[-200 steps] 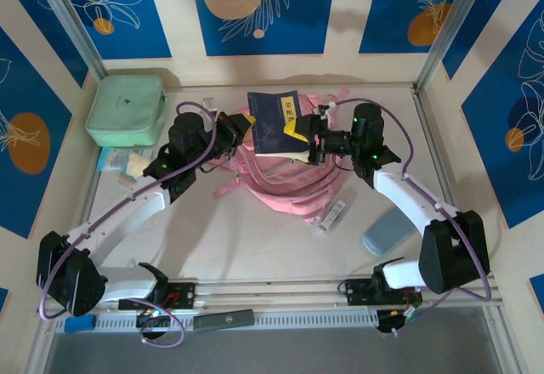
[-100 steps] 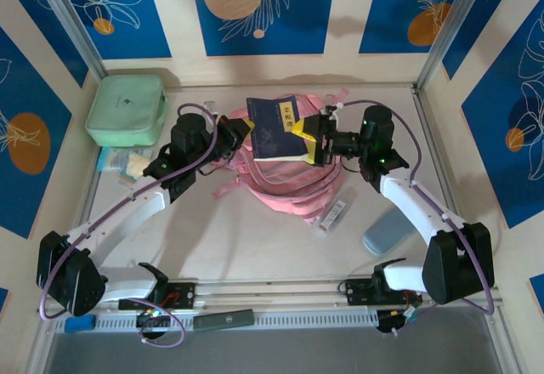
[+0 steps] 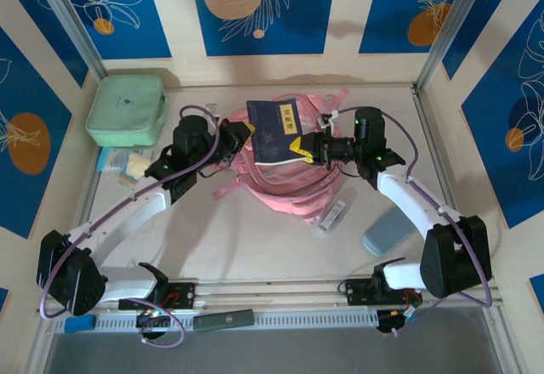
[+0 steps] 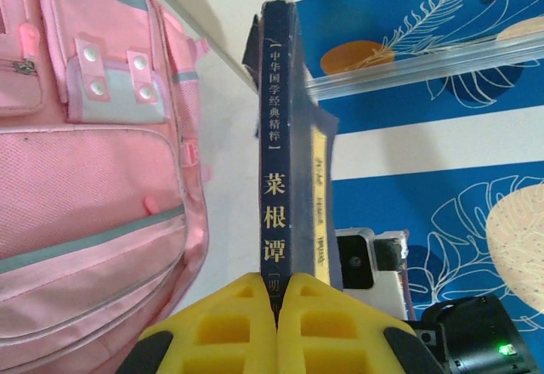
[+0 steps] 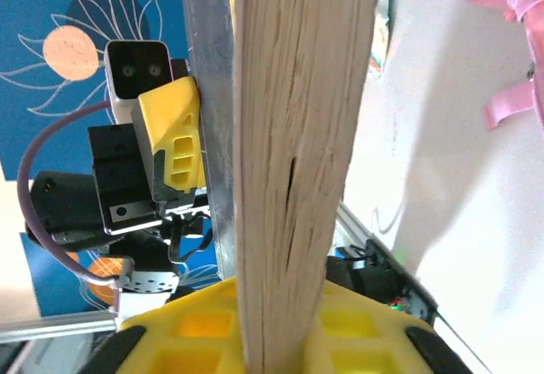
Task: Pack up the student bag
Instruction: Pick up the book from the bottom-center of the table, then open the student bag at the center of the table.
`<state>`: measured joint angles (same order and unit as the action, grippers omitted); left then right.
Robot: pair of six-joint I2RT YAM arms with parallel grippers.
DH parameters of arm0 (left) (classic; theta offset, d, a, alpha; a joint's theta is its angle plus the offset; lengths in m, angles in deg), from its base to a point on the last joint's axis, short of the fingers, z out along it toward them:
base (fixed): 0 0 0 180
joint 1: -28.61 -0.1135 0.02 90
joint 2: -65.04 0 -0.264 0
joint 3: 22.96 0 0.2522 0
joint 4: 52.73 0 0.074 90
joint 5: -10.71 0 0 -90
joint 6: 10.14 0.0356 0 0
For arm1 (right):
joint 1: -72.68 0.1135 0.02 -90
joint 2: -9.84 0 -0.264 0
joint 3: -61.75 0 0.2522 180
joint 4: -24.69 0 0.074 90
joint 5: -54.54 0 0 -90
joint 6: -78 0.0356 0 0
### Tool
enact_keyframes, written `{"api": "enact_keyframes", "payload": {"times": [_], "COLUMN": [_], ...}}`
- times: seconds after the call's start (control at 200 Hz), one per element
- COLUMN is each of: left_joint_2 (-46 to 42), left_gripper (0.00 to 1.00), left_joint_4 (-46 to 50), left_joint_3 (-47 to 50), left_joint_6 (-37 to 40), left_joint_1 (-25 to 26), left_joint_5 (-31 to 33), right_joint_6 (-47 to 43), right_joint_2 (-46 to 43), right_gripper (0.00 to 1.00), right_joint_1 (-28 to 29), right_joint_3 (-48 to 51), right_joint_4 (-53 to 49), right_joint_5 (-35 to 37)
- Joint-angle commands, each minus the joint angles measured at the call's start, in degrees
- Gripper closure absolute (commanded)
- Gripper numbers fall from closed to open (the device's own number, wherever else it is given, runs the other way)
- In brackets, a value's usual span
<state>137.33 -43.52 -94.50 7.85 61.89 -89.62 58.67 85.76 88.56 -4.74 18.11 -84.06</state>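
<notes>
The packing was at an early stage. The student bag [image 3: 280, 178] lay flat on the counter [image 3: 255, 246] in the middle of the top view, pink, its straps spread toward the lower left and upper right. The left wrist view showed its front pockets [image 4: 85, 178] zipped. No open compartment could be made out.

A dark blue book [image 3: 270, 127] hung over the upper part of the bag, carried by both arms. The left gripper [image 3: 241, 132] was clamped on its spine, yellow fingers [image 4: 229, 323] pressed together on the cover. The right gripper [image 3: 302, 148] had its fingers [image 5: 195, 331] closed against the page edges [image 5: 297, 136] from the opposite side.

So nothing appeared to be packed yet. The book had to go in first, which looked to call for an opened compartment. Other things waited on the counter:
- a mint-green case [image 3: 126, 109] at upper left
- some small flat items [image 3: 127, 163] just below it
- a small white item [image 3: 333, 214] beside the bag's lower right edge
- a blue-grey pouch [image 3: 387, 232] further right
</notes>
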Motion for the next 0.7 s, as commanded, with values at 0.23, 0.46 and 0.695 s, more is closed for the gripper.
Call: {"api": "enact_keyframes", "payload": {"times": [0.23, 0.46, 0.695], "left_joint_2": [2.3, 13.4, 28.4], "left_gripper": [0.46, 0.37, 0.31], "left_joint_4": [18.7, 33.6, 38.1], "left_joint_3": [-7.3, -18.0, -28.3], "left_joint_6": [21.2, 46.3, 68.7], "left_joint_1": [1.2, 10.2, 17.5], "left_joint_5": [2.6, 3.4, 11.3], "right_joint_6": [-17.1, -24.1, -25.1], "right_joint_2": [-5.6, -11.5, -16.8], "right_gripper": [1.0, 1.0, 1.0], "right_joint_1": [-5.5, -16.8, -30.3], "right_joint_3": [-8.6, -8.3, -3.8], "right_joint_4": [-25.7, -40.9, -45.0], "right_joint_5": [5.6, 11.1, 12.3]}}
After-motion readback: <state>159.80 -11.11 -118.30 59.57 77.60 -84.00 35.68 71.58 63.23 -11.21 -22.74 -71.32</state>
